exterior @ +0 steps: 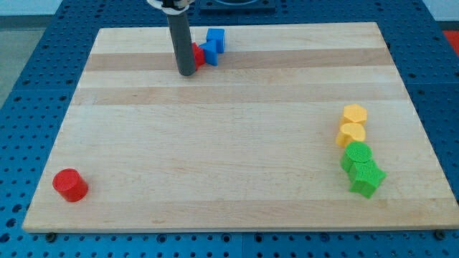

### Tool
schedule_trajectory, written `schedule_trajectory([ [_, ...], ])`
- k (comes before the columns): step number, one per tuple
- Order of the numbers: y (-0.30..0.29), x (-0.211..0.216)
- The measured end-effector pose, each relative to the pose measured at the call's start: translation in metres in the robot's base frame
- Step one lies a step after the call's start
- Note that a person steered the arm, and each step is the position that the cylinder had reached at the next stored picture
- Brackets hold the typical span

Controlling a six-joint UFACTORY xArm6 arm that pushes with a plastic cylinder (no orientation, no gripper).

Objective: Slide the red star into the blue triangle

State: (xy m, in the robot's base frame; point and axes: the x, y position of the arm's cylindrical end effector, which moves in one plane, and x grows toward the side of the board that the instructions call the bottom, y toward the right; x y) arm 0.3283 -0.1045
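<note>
Eight coloured plastic blocks on the wooden board [237, 129]. No jaws on this rig, just a dark rod; my tip [187, 72] sits near the view's top, touching the left side of the red star [197, 54]. Star is mostly hidden behind the rod, pressed against the blue triangle [210, 51]; another blue block [216, 38] just behind. Red cylinder [70, 185] bottom left. Yellow hexagon block [354, 114], second yellow block [351, 134], green cylinder [356, 155], green star [366, 177] clustered right.

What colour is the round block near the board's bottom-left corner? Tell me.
Red: the cylinder, plain in the camera view.
</note>
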Motion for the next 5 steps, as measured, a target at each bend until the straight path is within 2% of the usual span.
schedule_trajectory([
  [1, -0.048, -0.001],
  [2, -0.079, -0.045],
  [3, -0.072, -0.088],
  [4, -0.028, -0.092],
  [5, -0.017, -0.067],
])
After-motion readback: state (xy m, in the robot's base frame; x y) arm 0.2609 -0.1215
